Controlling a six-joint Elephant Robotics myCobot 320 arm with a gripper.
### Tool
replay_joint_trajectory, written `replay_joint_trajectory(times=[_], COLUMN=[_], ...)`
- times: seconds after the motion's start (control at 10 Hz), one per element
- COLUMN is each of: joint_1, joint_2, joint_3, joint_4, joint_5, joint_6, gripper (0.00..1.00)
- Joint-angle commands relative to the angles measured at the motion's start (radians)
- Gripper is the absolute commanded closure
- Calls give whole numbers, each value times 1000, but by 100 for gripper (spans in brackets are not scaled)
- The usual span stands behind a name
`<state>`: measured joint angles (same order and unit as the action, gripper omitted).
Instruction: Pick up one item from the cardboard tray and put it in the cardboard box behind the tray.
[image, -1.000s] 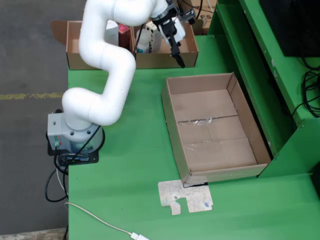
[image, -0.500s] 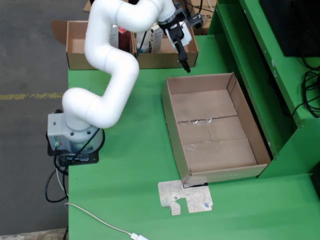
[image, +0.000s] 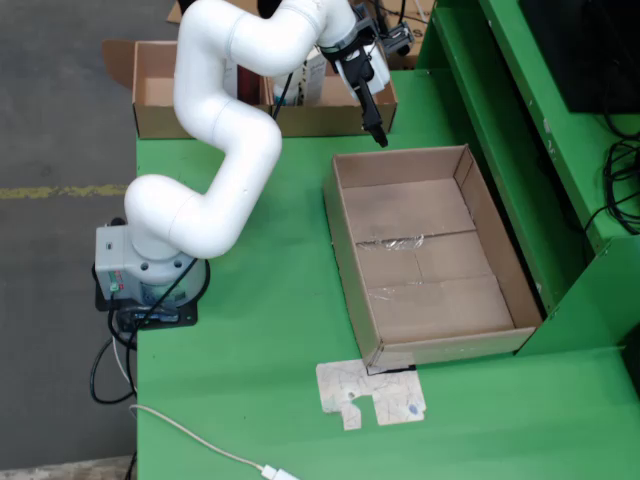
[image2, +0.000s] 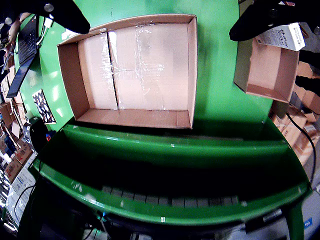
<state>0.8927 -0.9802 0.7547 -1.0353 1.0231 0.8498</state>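
The black 2-fingered hand (image: 376, 132) of the white jointed robot arm (image: 225, 150) is seen spread with nothing between its fingers, poised over the gap between the shallow brown cardboard tray (image: 497, 255) and the smaller brown cardboard box (image: 330, 118). The tray floor shows bare in both views; a white printed carton (image2: 285, 36) is seen in the box. No drop-off is seen in the tray; the hand is moving from the box toward it. A bright green desk (image: 260, 350) carries everything, grey concrete floor (image: 60, 120) beyond.
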Motion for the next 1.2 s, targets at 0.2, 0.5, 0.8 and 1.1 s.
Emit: replay_joint_trajectory(times=[0.2,0.5,0.8,1.1], joint_1=[-83,-141,-203,-260], joint_2=[-25,-30,-52,-42], joint_3=[192,249,276,286], joint_4=[-53,-80,-67,-69], joint_5=[28,57,81,94], joint_6=[-95,-156,-217,-271], gripper=[0,0,0,0])
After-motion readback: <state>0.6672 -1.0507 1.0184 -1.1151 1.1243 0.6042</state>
